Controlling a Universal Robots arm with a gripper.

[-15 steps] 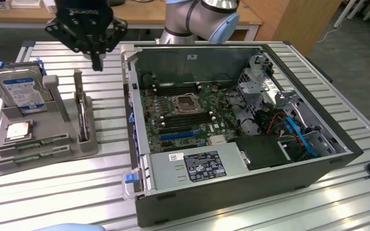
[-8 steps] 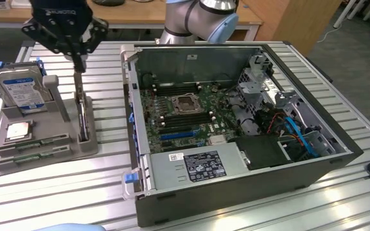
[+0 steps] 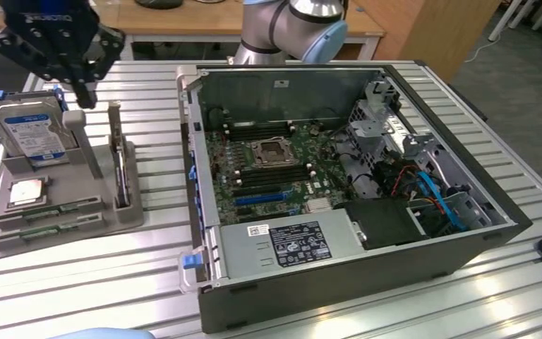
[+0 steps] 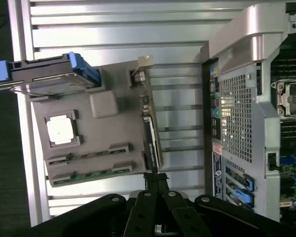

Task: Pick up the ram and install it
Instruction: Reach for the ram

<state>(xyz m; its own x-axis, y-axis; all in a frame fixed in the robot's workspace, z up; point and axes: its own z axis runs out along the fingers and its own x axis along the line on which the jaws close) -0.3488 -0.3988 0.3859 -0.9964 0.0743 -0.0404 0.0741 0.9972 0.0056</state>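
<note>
An expansion card [image 3: 118, 164] stands on its long edge in the side slot of a grey holder [image 3: 111, 212], on the exterior view's left. From the wrist view it is a thin strip [image 4: 151, 123] with dark chips. Two green ram sticks [image 3: 56, 210] [image 4: 89, 154] stand on edge in the holder's front slots. My black gripper [image 3: 85, 93] hangs above the holder's far end, between the hard drive [image 3: 31, 133] and the upright card, touching neither. Its fingers [image 4: 155, 183] are shut together with nothing in them.
The open computer case [image 3: 440, 233] lies on the slatted metal table [image 3: 92, 282] to the exterior view's right of the holder. Its motherboard shows the CPU socket [image 3: 273, 152] with long memory slots [image 3: 263, 176] beside it. A square silver CPU [image 3: 26, 192] sits in the holder.
</note>
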